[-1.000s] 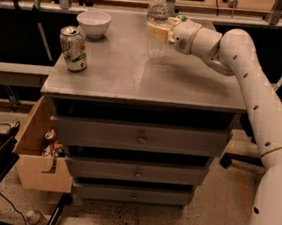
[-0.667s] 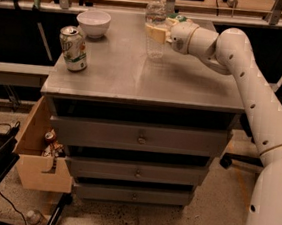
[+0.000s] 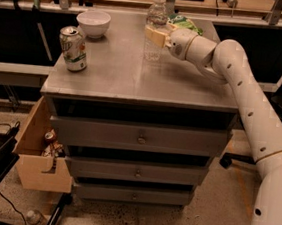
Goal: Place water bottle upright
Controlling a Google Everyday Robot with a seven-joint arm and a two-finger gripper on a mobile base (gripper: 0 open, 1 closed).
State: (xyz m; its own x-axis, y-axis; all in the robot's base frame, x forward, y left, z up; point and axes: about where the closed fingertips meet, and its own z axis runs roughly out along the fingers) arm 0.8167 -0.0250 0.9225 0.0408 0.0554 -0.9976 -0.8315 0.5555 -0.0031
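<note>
The water bottle [image 3: 156,15] is a small clear ribbed bottle with a white cap. It stands upright at the back middle of the grey cabinet top [image 3: 134,78], and its base looks to be on the surface. My gripper [image 3: 156,36] reaches in from the right. Its pale fingers [image 3: 153,35] are closed around the bottle's middle and hide the label band. The white arm [image 3: 235,74] stretches away to the right and down.
A green-and-white soda can [image 3: 73,48] stands at the left front. A white bowl [image 3: 93,23] sits at the back left. A green snack bag [image 3: 184,22] lies just behind my wrist. A cardboard box [image 3: 38,154] sits at the lower left beside the drawers [image 3: 138,137].
The bottle and gripper have sunk slightly towards the cabinet top. The bottle stays upright in the grip, and the can and bowl have not moved.
</note>
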